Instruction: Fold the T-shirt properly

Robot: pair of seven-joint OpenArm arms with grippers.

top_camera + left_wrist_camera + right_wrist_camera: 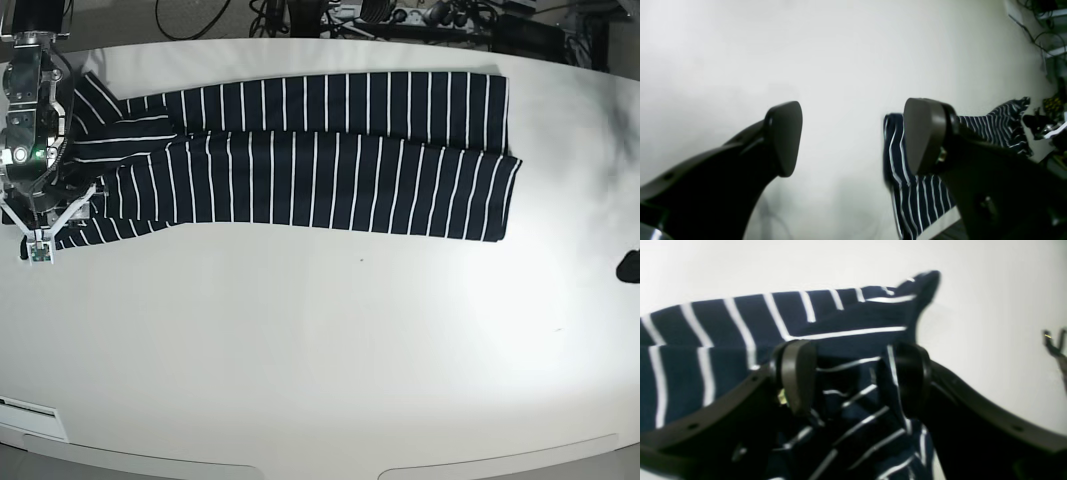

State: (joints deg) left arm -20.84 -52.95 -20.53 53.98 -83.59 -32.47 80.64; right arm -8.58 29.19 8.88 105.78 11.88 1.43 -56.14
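Plainly, the left claw [853,136] stands wide, its two dark pads well apart with only bare white tabletop [846,60] between them; it holds nothing. Just behind its right-hand pad lies one edge of the T-shirt [923,196], navy with thin white stripes, flat on the tabletop.

The right claw [853,380] also stands apart, both pads parted, with bunched striped cloth of the T-shirt [846,316] lying between and beneath them; whether the pads touch the cloth cannot be told. Beyond this claw the fabric runs on to a pointed corner, then the bare tabletop.

From the base view, the right claw [42,215] sits over one end of the single T-shirt [320,170], which stretches away from it as a long folded band across the far part of the tabletop [330,360]. One shirt, two claws. No readable writing or label shows anywhere.
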